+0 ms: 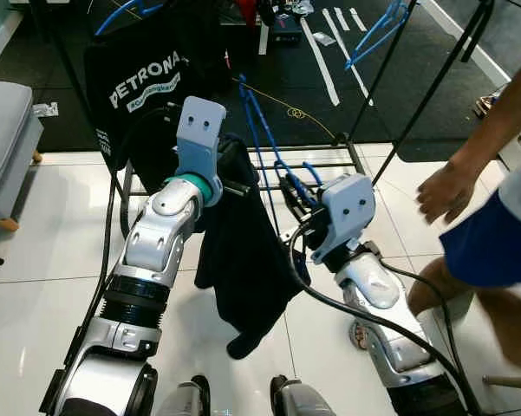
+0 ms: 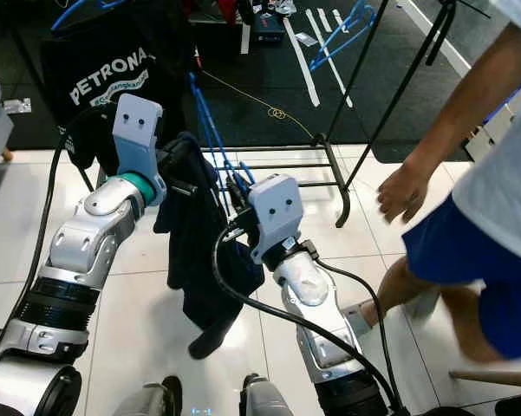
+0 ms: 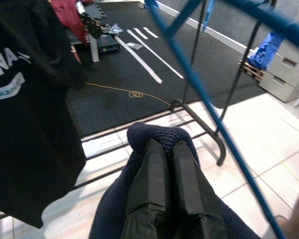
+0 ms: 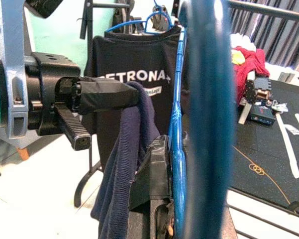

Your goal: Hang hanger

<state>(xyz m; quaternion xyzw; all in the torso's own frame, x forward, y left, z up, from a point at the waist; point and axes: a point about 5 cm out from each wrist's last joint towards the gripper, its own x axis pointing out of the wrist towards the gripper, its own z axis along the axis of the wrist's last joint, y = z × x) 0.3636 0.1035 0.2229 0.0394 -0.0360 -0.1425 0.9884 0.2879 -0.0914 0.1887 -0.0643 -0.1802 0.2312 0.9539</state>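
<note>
The left arm rose from the lower left of the head view, and the left gripper (image 4: 107, 94) had its fingers pressed together at centre. The right arm came from the lower right; the right gripper (image 1: 296, 192) was clamped just right of centre.

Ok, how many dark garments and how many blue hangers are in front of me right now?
Dark garments: 2 (black printed T-shirt; navy knitted garment draped over the left gripper)
Blue plastic hangers: 3 (one in the right gripper, one carrying the T-shirt, one farther back)
Total: 5
</note>
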